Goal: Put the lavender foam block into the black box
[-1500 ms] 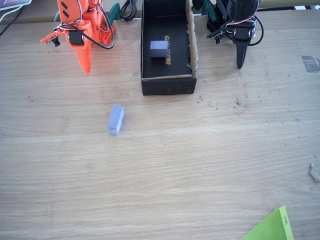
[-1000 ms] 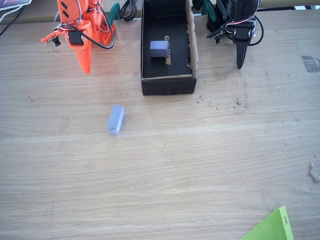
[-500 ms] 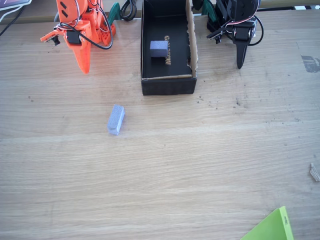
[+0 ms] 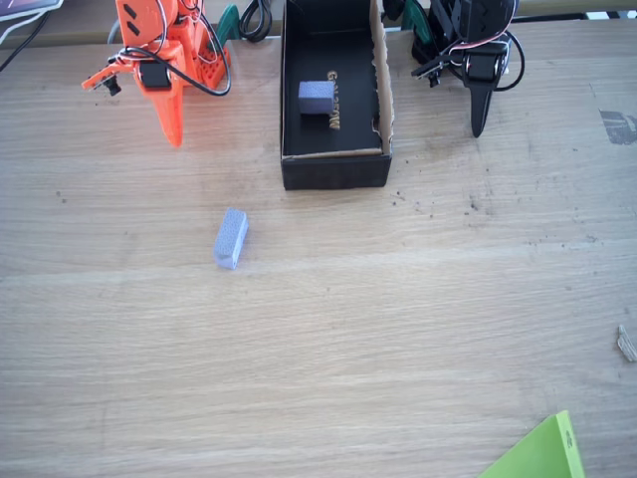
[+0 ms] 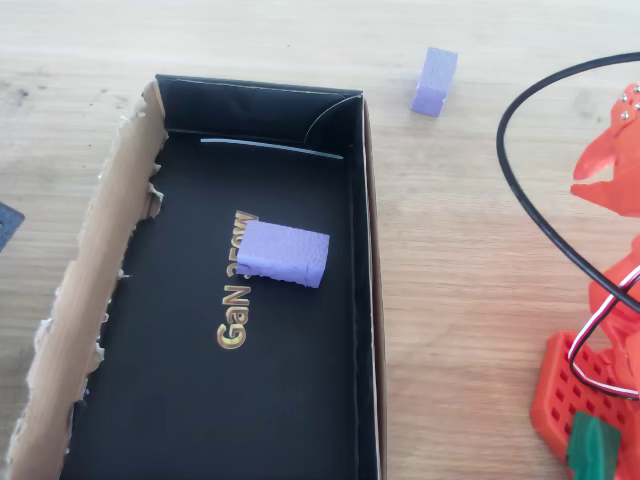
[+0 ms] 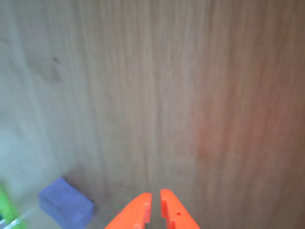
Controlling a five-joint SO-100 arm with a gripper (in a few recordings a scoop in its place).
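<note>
- The lavender foam block lies on the bare wooden table, well outside the black box, off the box's near left corner in the overhead view
- The orange gripper hangs beside the box's left wall with its tip pointing down at the table; its two fingers are nearly together and hold nothing
- From the gripper, the block lies toward the near edge of the table and a little to the right in the overhead view, well apart from the fingertips, so the coming reach probably has to run that way
- The block's long axis runs roughly along that same line, tilted slightly, so the jaws would likely have to close across its short sides
- The wrist view shows what the overhead view renders small: a shorter lavender block already inside the box, lying partly over gold lettering, and the box's torn brown cardboard edge
- The fixed view shows the fingertips almost touching over bare wood, with the block at lower left
</note>
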